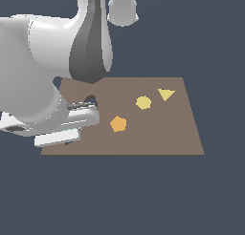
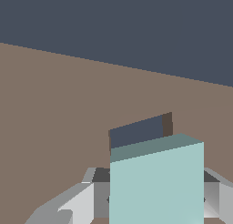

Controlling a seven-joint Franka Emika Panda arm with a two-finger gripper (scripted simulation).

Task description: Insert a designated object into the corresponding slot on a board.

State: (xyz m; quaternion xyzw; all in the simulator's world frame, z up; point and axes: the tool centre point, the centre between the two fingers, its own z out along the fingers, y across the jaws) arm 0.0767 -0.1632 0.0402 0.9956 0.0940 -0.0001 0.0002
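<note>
A white robot arm bends low over the brown board (image 1: 158, 133) at the exterior view's left, its bulk hiding most of that end. In the wrist view the end effector (image 2: 154, 198) is pinching the teal piece (image 2: 157, 186), one grey finger (image 2: 84, 202) pressed to each flank, the block held just above the board and tight up against a dark cutout (image 2: 136, 131) that shows beyond its upper edge. Only the far part of that cutout is visible, so its shape cannot be read; in the exterior view a scrap of another dark opening (image 1: 90, 98) peeps out beside the arm. An orange pentagon (image 1: 117, 123), a yellow round piece (image 1: 143, 102) and a yellow triangle (image 1: 166, 93) lie well apart from the work, toward the exterior view's right.

The step in hand looks to be the final alignment before lowering. Done well, it means squaring the block's sides to the cutout's edges, centring it over the hole, and descending straight and slowly, keeping the grip until the piece seats, since a corner catching the rim could tilt or jam it.
</note>
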